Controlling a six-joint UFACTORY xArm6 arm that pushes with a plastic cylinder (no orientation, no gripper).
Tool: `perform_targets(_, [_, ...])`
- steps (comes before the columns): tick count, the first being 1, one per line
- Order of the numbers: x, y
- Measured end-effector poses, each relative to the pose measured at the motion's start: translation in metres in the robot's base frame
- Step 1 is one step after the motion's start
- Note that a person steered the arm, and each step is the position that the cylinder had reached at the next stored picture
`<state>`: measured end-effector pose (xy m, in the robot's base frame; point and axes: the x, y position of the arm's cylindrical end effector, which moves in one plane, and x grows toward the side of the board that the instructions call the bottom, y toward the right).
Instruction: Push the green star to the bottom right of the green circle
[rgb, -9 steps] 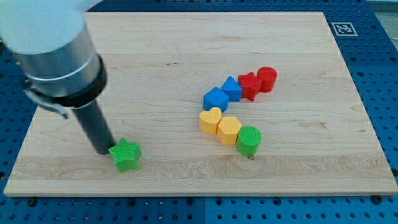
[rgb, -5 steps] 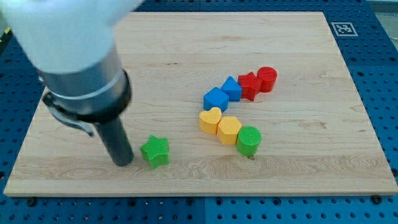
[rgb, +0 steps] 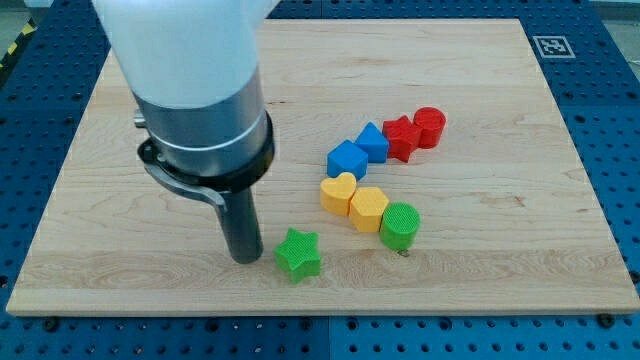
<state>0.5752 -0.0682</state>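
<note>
The green star lies near the board's bottom edge, left of centre. My tip stands just to the view's left of the star, close to it or touching it. The green circle, an upright cylinder, stands to the view's right of the star and slightly higher in the view, with a gap of bare board between them.
A yellow hexagon and a yellow heart touch the green circle's left in a row. Above them are two blue blocks, a red star and a red cylinder. The wooden board lies on a blue pegboard.
My tip has slid toward the view's right and slightly down, pushing the green star rightward along the bottom of the board, closer to the green circle. The other blocks have not moved.
</note>
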Motion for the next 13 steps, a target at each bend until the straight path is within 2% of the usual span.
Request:
perform_targets(2, [0.022,0.065])
perform_targets(4, [0.034,0.052])
perform_targets(6, [0.039,0.125])
perform_targets(8, [0.043,0.133])
perform_targets(10, [0.042,0.164])
perform_targets(13, [0.030,0.167])
